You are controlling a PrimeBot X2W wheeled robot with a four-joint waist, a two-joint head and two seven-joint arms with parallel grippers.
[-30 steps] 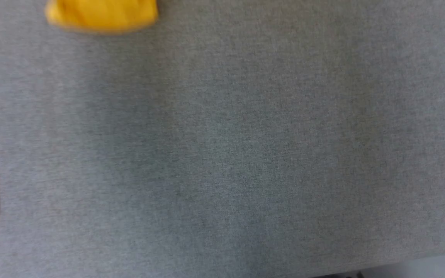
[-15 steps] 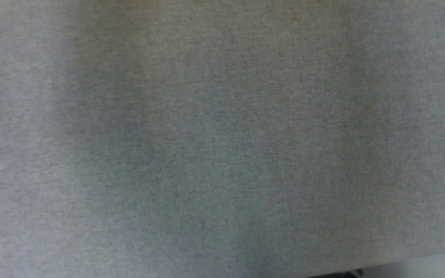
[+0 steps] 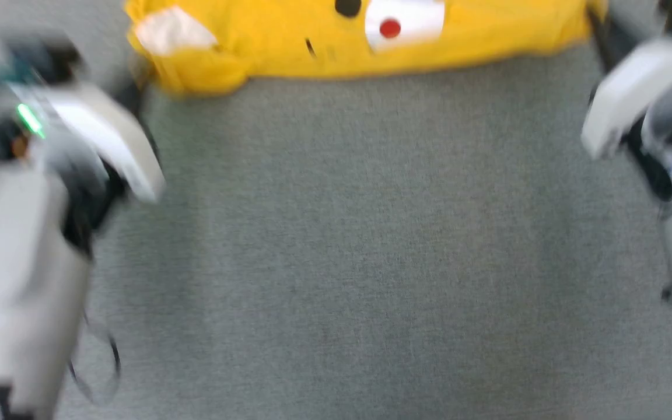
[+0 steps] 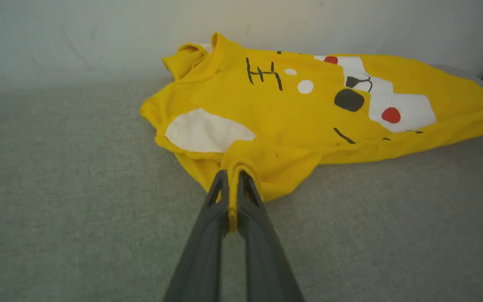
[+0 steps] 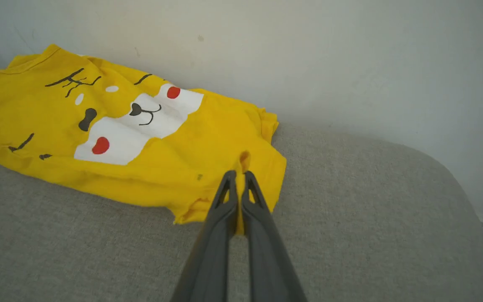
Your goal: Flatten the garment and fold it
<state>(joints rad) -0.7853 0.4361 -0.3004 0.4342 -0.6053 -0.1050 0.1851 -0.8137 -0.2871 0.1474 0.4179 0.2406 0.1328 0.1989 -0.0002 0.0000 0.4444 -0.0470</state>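
The yellow T-shirt is lying face up at the far side of the grey cushion, close to the pale wall. The left jaws are pinching tight on a fold of cloth at its near left corner, with the dark fingers almost touching. The right jaws are pinching tight on a fold at its near right corner. A white face patch with red dots is showing on top.
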